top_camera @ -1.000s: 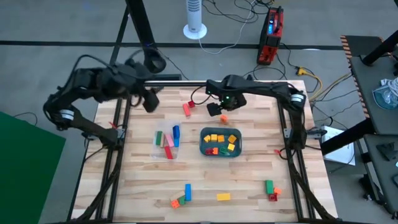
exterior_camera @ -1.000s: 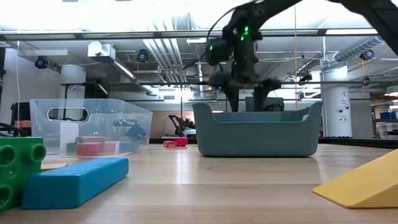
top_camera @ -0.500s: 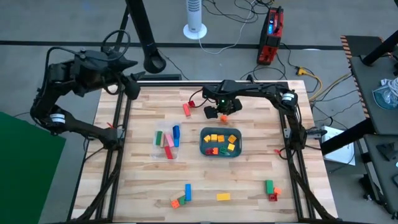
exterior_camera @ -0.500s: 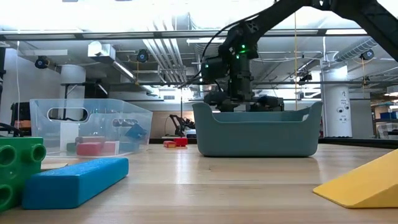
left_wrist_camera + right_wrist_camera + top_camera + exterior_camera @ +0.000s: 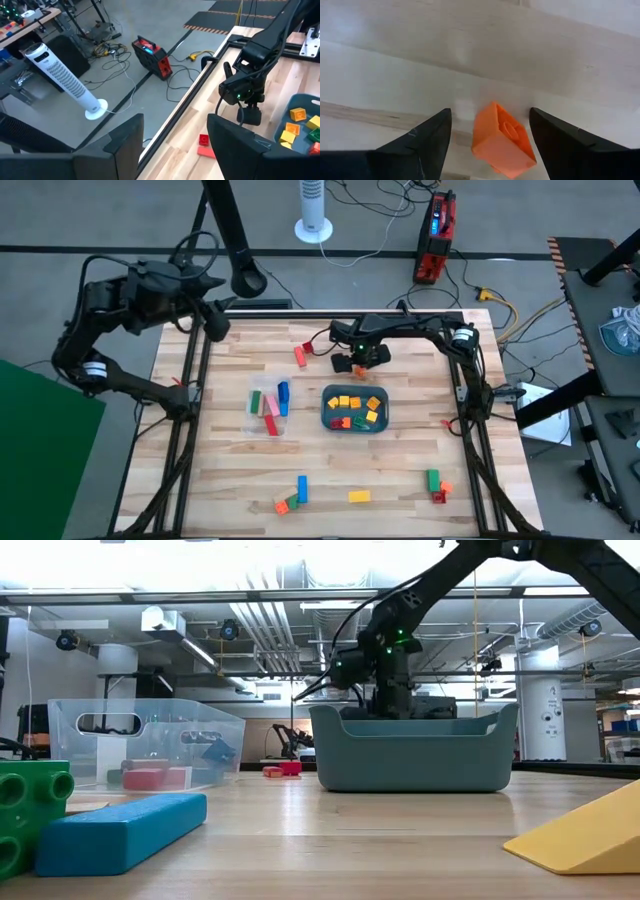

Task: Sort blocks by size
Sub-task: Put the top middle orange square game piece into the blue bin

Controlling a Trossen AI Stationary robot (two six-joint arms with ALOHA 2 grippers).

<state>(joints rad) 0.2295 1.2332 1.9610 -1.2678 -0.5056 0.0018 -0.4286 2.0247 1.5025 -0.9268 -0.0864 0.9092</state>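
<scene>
A small orange block lies on the table just beyond the teal tray, which holds yellow, red and green blocks. My right gripper is low over the orange block, open, with one finger on each side of it. In the low view the tray hides its fingertips. The clear container holds green, pink, blue and red bars. My left gripper hangs open past the table's far left corner. My right gripper comes at the orange block from above with open fingers. One finger stands clear of it. The block's corner reaches the edge of the other finger; whether they touch I cannot tell.
A red block lies left of my right gripper. Near the front edge lie a blue bar, an orange and green pair, a yellow block and a green, orange and red trio. Bare wood lies between the two groups.
My right gripper has come down behind the tray and shifted a little toward the table's right edge, over the orange block. My left gripper has drawn back from the table's far left part to beyond the far left corner.
</scene>
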